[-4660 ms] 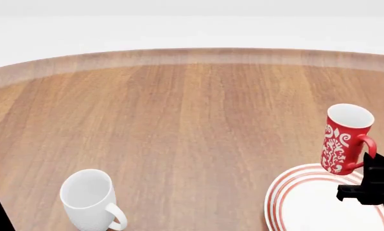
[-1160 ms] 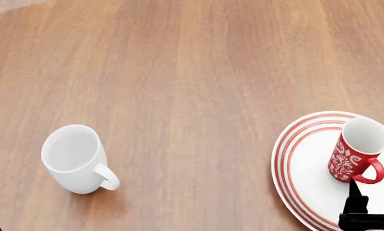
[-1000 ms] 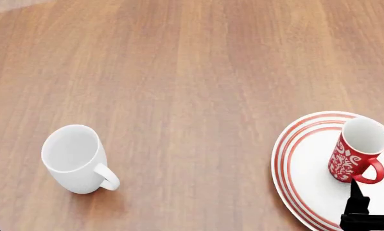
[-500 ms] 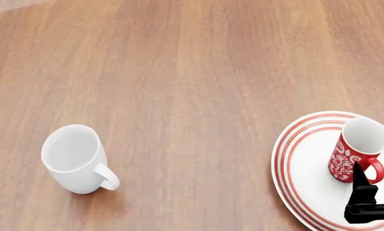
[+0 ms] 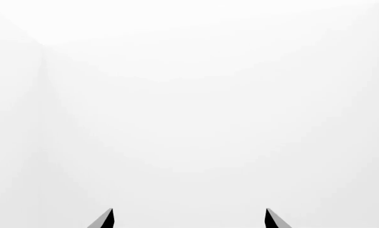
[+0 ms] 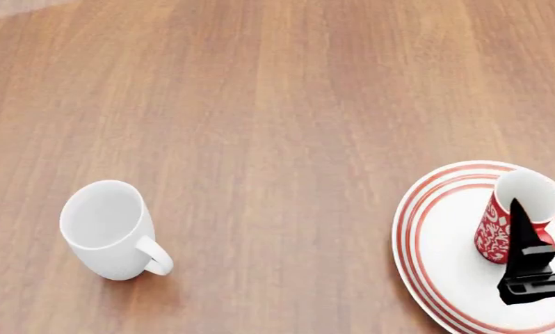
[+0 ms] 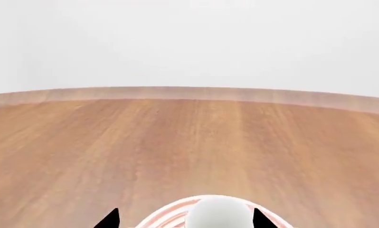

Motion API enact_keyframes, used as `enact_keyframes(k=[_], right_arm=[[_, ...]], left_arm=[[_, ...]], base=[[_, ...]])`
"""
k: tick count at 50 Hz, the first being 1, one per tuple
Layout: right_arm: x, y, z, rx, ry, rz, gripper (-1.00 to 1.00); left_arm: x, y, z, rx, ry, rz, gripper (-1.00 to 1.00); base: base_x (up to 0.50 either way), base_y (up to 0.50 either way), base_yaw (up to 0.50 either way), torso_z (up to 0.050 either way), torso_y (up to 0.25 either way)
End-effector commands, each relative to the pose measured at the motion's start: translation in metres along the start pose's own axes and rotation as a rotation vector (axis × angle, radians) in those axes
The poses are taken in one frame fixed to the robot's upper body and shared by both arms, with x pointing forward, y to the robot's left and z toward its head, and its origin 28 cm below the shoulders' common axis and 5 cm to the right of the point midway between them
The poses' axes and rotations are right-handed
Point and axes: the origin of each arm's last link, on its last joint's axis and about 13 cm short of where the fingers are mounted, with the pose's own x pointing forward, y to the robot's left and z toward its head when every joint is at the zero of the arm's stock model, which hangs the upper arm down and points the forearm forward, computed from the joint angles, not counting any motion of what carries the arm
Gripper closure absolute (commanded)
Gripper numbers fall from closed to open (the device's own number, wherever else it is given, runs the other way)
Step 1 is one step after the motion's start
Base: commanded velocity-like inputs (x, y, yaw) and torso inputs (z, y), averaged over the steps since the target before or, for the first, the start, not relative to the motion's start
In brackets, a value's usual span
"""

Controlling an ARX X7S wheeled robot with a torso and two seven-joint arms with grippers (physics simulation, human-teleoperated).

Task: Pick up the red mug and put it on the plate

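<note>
The red mug (image 6: 496, 229) with its white swirl pattern stands upright on the plate (image 6: 416, 236), a white plate with red rings at the table's near right. My right gripper (image 6: 528, 263) hangs just in front of the mug, and its black finger hides the handle. In the right wrist view the right gripper (image 7: 184, 220) is open. The red mug's white inside (image 7: 219, 214) shows low between the tips, which do not touch it, and the plate's rim (image 7: 167, 216) shows beside it. My left gripper (image 5: 188, 219) is open against plain white and holds nothing.
A plain white mug (image 6: 110, 229) stands upright at the near left of the wooden table (image 6: 277, 104), handle toward me. The table's far edge (image 7: 189, 92) curves in front of a white background.
My right gripper has moved up in the head view over the last second, from below the red mug to overlapping its handle. The mug and plate have not moved. Earlier the mug was held above the plate's edge.
</note>
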Motion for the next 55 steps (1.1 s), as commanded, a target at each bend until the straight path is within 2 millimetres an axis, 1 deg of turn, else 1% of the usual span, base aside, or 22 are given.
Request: enact_keyframes(k=[1, 12, 32, 41, 55], right_arm=[[-0.003, 0.010, 0.022, -0.009, -0.085, 0.066, -1.00], [-0.006, 0.021, 0.041, -0.025, -0.169, 0.139, -1.00], [-0.014, 0.037, 0.066, -0.065, -0.268, 0.236, -1.00], [-0.020, 0.047, 0.084, -0.087, -0.335, 0.286, -1.00], [-0.036, 0.062, 0.109, -0.116, -0.434, 0.364, -1.00]], left_arm=[[0.000, 0.000, 0.000, -0.001, -0.002, 0.001, -1.00], [0.000, 0.000, 0.000, 0.000, -0.003, 0.002, -1.00], [0.000, 0.000, 0.001, 0.000, -0.008, 0.002, -1.00], [-0.001, 0.000, 0.001, 0.001, -0.011, 0.003, -1.00], [-0.002, 0.000, 0.002, 0.001, -0.016, 0.003, -1.00]], base=[[0.00, 0.00, 0.00, 0.000, 0.000], [0.00, 0.00, 0.00, 0.000, 0.000], [0.00, 0.00, 0.00, 0.000, 0.000], [0.00, 0.00, 0.00, 0.000, 0.000], [0.00, 0.00, 0.00, 0.000, 0.000]])
